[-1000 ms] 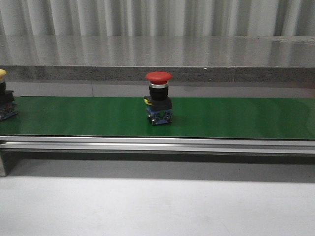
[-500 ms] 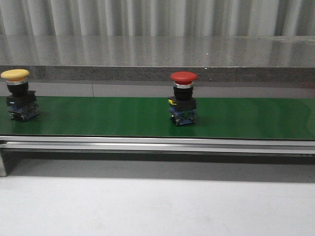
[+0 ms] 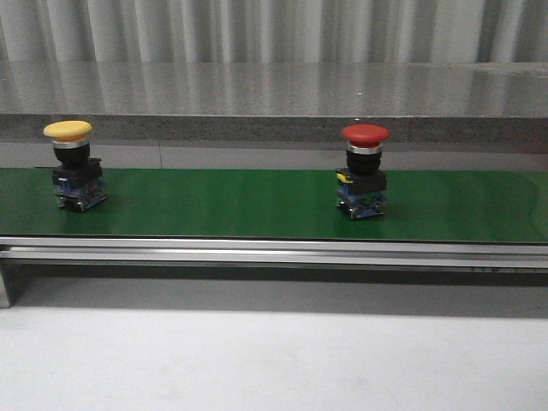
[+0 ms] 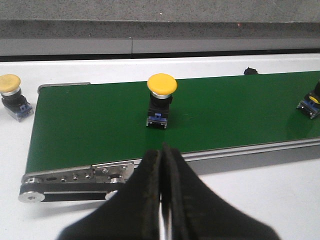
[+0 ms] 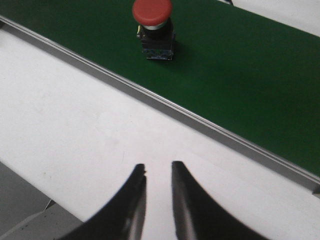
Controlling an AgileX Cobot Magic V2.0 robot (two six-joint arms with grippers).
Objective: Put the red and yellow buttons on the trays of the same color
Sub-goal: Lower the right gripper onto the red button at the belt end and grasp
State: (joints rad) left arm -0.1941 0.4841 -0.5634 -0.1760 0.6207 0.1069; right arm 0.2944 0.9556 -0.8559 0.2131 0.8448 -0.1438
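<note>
A red button [image 3: 364, 171] stands upright on the green conveyor belt [image 3: 214, 205], right of centre. A yellow button [image 3: 70, 163] stands on the belt near its left end. My left gripper [image 4: 162, 150] is shut and empty, hanging over the white table just short of the belt's near edge, in line with the yellow button [image 4: 161, 100]. My right gripper [image 5: 158, 167] is open with nothing between its fingers, over the white table well short of the red button [image 5: 154, 27]. Neither gripper shows in the front view. The trays are out of view.
A second yellow button [image 4: 12, 95] sits on the white table beyond the belt's left end roller [image 4: 75, 177]. An aluminium rail [image 3: 274, 251] runs along the belt's near edge. A grey stone ledge [image 3: 274, 128] rises behind the belt.
Both buttons have travelled to the right along the belt. The yellow one has come fully into the front view from the left edge.
</note>
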